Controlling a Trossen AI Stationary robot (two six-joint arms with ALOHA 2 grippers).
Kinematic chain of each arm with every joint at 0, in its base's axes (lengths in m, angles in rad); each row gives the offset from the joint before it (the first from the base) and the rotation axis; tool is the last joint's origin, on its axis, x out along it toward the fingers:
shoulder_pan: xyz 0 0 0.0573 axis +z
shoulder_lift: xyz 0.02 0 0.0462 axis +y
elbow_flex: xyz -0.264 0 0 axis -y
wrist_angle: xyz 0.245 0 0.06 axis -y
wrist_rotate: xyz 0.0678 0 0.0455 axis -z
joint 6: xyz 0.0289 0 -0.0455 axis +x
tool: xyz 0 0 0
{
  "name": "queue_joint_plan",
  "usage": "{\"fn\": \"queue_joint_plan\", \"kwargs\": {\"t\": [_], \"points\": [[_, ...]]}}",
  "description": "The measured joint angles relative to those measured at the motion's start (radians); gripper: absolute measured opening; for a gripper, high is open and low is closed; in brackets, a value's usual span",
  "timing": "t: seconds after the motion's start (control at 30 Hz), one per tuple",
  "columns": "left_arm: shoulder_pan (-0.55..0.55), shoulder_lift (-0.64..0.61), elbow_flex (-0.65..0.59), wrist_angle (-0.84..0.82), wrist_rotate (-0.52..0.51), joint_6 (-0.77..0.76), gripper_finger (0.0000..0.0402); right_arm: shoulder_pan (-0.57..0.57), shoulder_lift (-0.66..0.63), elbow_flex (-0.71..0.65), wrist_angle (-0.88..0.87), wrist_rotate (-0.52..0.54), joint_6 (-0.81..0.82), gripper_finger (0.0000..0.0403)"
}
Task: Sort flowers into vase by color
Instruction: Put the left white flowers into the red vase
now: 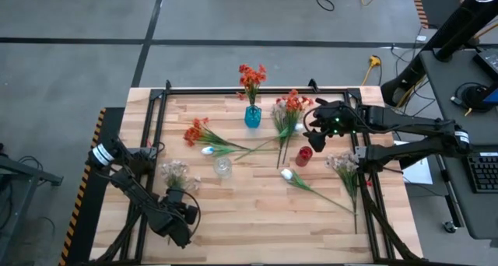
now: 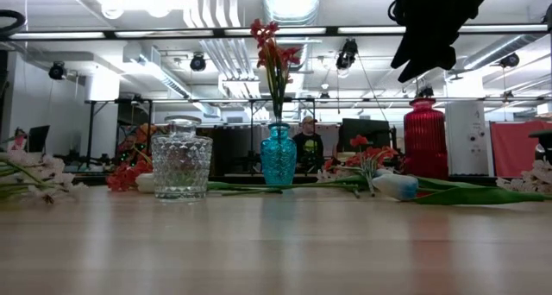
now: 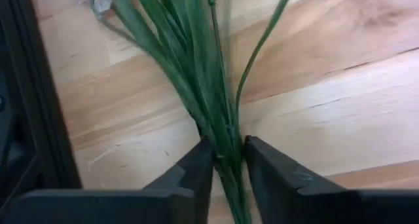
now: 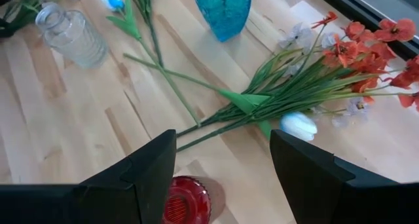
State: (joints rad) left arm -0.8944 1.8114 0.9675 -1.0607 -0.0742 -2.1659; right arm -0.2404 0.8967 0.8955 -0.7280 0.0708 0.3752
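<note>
A pale pink-white flower bunch (image 1: pixel 175 173) lies on the table near the left front, and my left gripper (image 3: pixel 228 165) is shut on its green stems. My right gripper (image 4: pixel 222 158) hangs open above the red vase (image 1: pixel 304 155) at the right, touching nothing. The blue vase (image 1: pixel 253 116) at the far middle holds orange-red flowers (image 1: pixel 251 78). A clear glass vase (image 1: pixel 222 167) stands mid-table. Lying loose on the wood are an orange-red spray (image 1: pixel 198 131), an orange-red bunch (image 1: pixel 291 105), a white bud (image 1: pixel 208 150), another white bud (image 1: pixel 288 174) and a pale bunch (image 1: pixel 342 163). My left gripper pinches the pale bunch's bundle of green stems (image 3: pixel 226 142) between its two fingers (image 3: pixel 196 168), toward the stems' lower end. The fingers come steeply from above and lie across the stems. The bunch lies flat on the table.
A black metal frame (image 1: pixel 159 118) runs along the table's left, far and right sides. The loose stems cross one another between the blue vase and the red vase. Bare wood (image 1: pixel 257 219) stretches across the table's near middle. A person (image 2: pixel 307 144) stands in the room beyond.
</note>
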Motion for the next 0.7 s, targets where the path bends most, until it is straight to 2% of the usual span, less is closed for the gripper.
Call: {"fn": "queue_joint_plan", "kwargs": {"t": [0.2, 0.43, 0.7], "points": [[-0.001, 0.005, 0.026, -0.047, -0.002, 0.002, 0.0006, 0.005, 0.000, 0.000, 0.000, 0.005, 0.000, 0.0237], [-0.002, -0.014, 0.050, -0.127, -0.006, 0.010, 0.0003, 0.008, 0.002, 0.000, 0.000, 0.008, 0.021, 0.0237], [-0.021, -0.125, 0.064, -0.126, -0.046, 0.031, 0.0001, 0.039, 0.002, 0.000, 0.000, 0.009, 0.007, 0.0237]]}}
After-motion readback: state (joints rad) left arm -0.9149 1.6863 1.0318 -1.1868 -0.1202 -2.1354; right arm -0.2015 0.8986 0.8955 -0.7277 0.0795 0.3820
